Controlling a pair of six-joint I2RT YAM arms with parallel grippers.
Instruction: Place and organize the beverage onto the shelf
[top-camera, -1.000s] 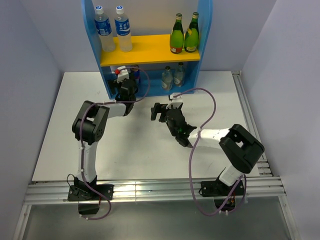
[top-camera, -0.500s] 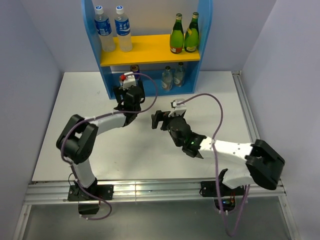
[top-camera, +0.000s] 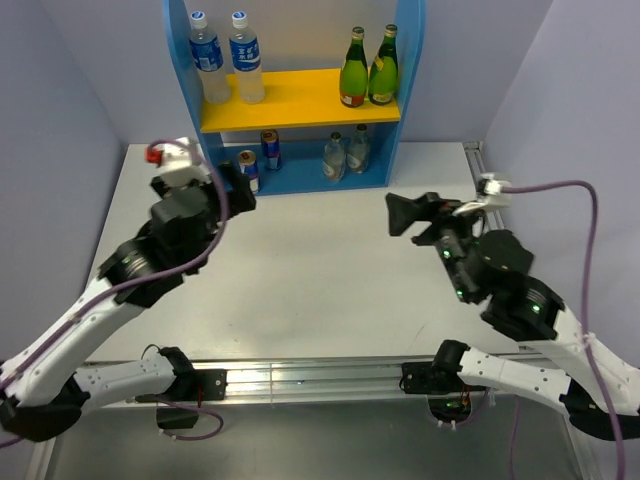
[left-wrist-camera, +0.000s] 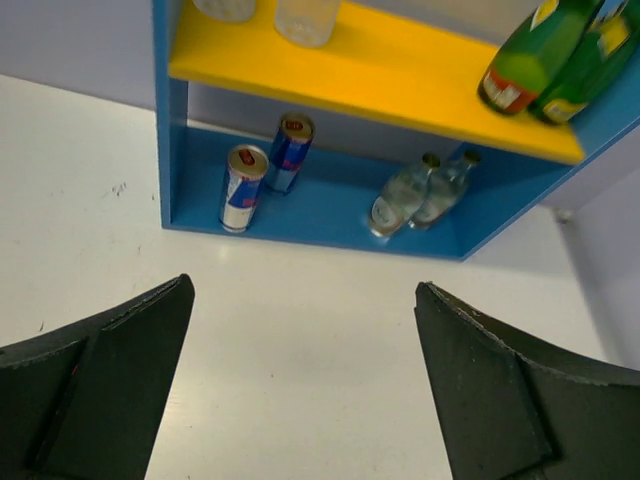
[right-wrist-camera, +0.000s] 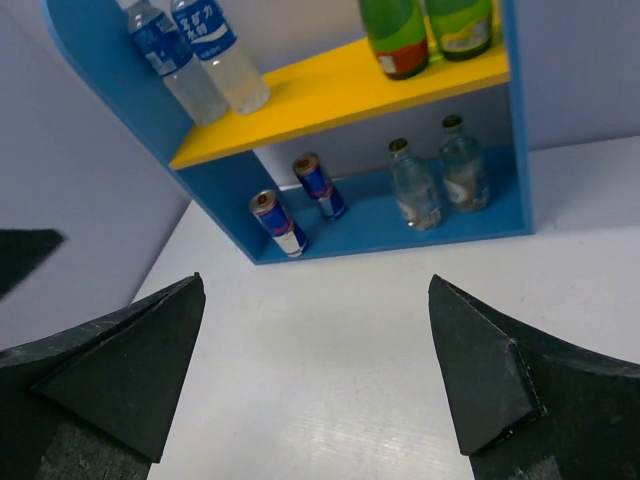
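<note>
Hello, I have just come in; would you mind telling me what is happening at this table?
Two robot arms are stocking a blue shelf with drinks. All eight drinks stand on it now: two water bottles on the left of the yellow upper board, two cans at lower left, and two small clear bottles at lower right, beneath two dark green bottles. The left gripper and right gripper both hang open and empty above the table, short of the shelf.

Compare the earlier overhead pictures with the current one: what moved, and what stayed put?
The left gripper drew back from the lower level of the shelf, uncovering a can standing there; the right gripper swung away rightward. Both are open, empty. The bottles stayed.
</note>
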